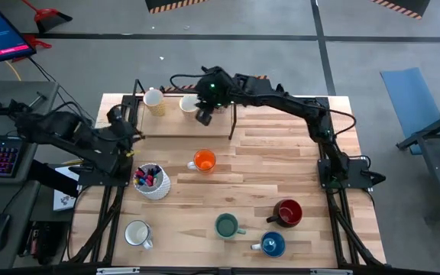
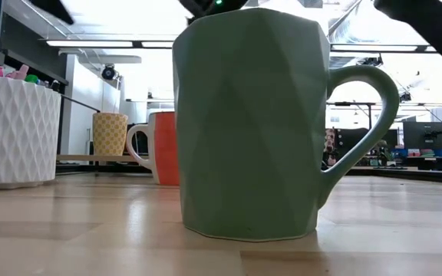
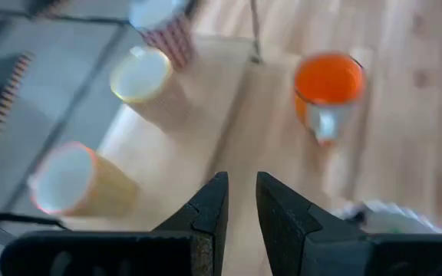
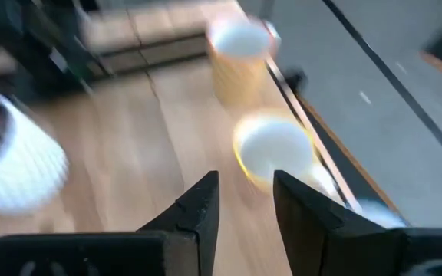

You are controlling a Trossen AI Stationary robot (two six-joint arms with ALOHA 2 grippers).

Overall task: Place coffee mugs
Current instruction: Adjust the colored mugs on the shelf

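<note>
On a raised wooden shelf [image 1: 186, 126] at the table's far left stand a yellowish textured mug [image 1: 153, 100] and a cream mug [image 1: 189, 104]. The left wrist view shows a third mug [image 3: 162, 21] beyond them. My right gripper [image 1: 203, 116] hovers open over the shelf, just on the right of the cream mug [image 4: 272, 149], touching nothing. My left gripper [image 1: 126, 131] is moving at the shelf's left end, its fingers [image 3: 242, 188] a narrow gap apart. On the tabletop stand the orange mug [image 1: 203, 160], a white mug [image 1: 137, 233], the green mug [image 1: 227, 225], the dark red mug [image 1: 287, 212] and the blue mug [image 1: 272, 244].
A white perforated pen holder [image 1: 152, 182] with markers stands left of centre, between the shelf and the white mug. The shelf's thin dark legs [image 1: 232, 122] rise at its right end. Bare wood lies in the middle and at the far right of the table.
</note>
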